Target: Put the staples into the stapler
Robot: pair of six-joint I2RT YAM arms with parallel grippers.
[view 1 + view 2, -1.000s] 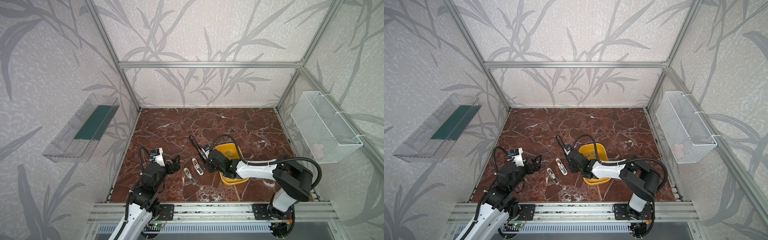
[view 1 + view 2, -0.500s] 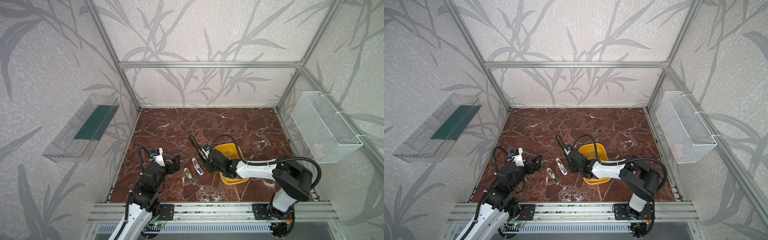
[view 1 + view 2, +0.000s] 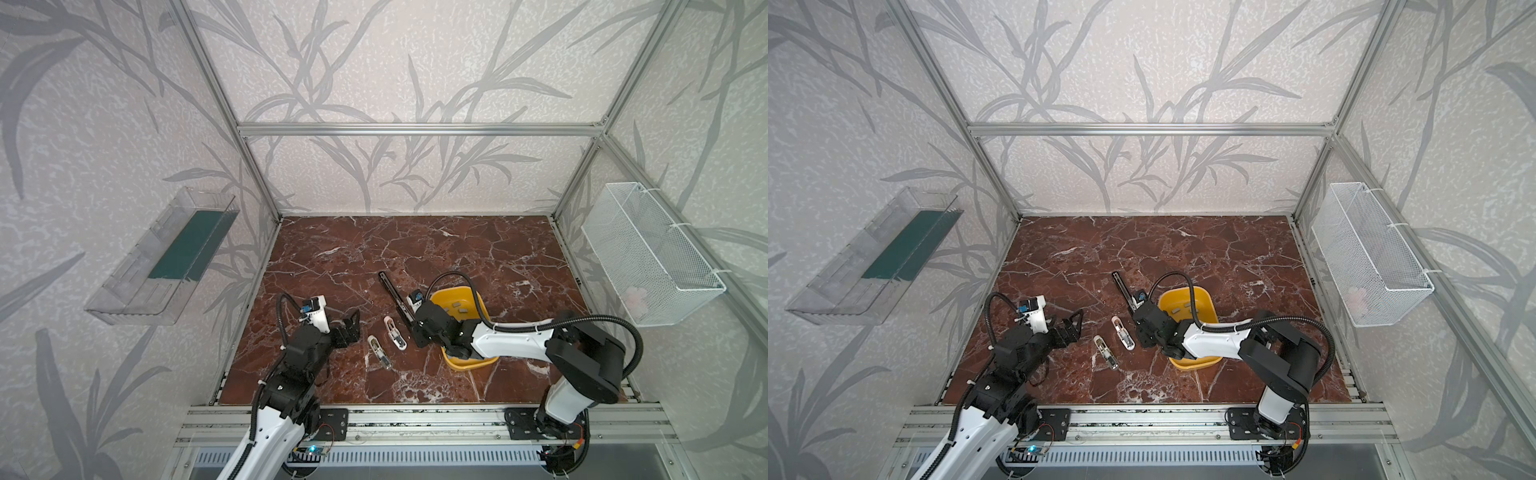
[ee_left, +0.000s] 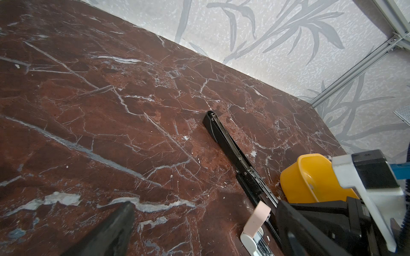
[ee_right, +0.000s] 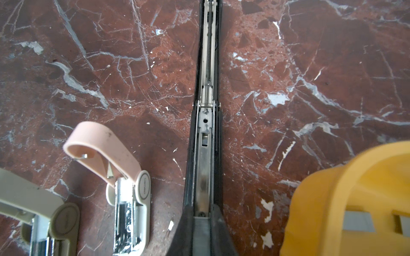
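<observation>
Nothing has shifted over the last second; both arms keep their poses. In both top views three staplers lie on the veined red-brown marble table [image 3: 415,249]: one long black stapler [image 3: 392,293] folded out flat, one small pink stapler [image 3: 395,334] and one small beige stapler [image 3: 379,352], both hinged open. The left gripper [image 3: 352,328] stands spread wide and empty beside them. The left wrist view shows the black stapler's bright steel channel beside a glossy yellow bowl [image 4: 295,177]. In the right wrist view the right gripper [image 5: 202,212] is pressed together on the black stapler's near end, and two flat grey staples [image 5: 358,221] lie inside the bowl.
</observation>
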